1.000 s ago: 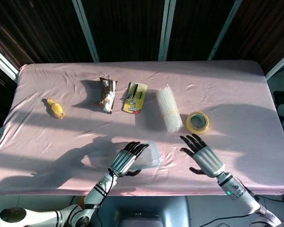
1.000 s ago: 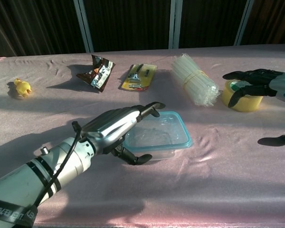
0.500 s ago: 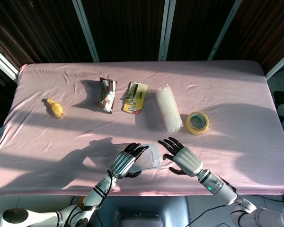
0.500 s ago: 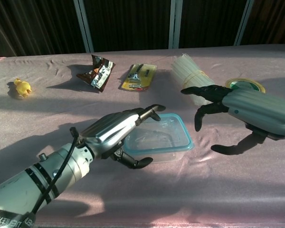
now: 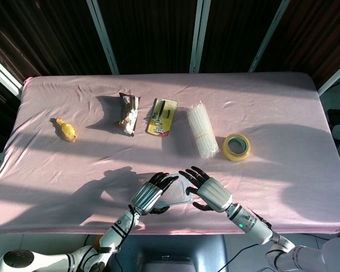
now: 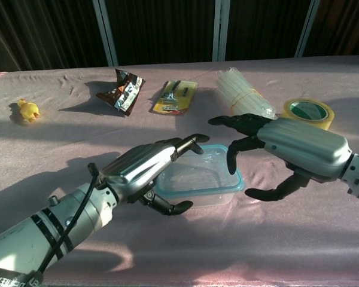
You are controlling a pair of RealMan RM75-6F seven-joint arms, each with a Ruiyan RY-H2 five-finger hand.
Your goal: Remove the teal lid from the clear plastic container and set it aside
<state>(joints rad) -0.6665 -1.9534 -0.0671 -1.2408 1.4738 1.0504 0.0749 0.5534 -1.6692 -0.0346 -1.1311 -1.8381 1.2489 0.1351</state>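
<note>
The clear plastic container with its teal-rimmed lid (image 6: 198,174) sits near the table's front edge, and in the head view the lid (image 5: 179,187) shows between both hands. My left hand (image 6: 145,168) lies over the container's left end, fingers across the lid and thumb curled against the front wall, holding it. My right hand (image 6: 290,147) hovers at the container's right end with fingers spread. Its fingertips hang over the lid's right rim and its thumb stays low beside the container. It holds nothing. From the head view the left hand (image 5: 151,192) and right hand (image 5: 208,191) flank the box.
Behind the container, on the pink cloth, lie a yellow duck toy (image 5: 65,128), a snack packet (image 5: 127,113), a carded razor (image 5: 162,116), a bundle of clear straws (image 5: 202,131) and a yellow tape roll (image 6: 308,112). The table's front edge (image 5: 170,229) runs just below the hands.
My right hand has moved left from near the tape roll to the container's right end. The left hand has stayed on the container's left end.
</note>
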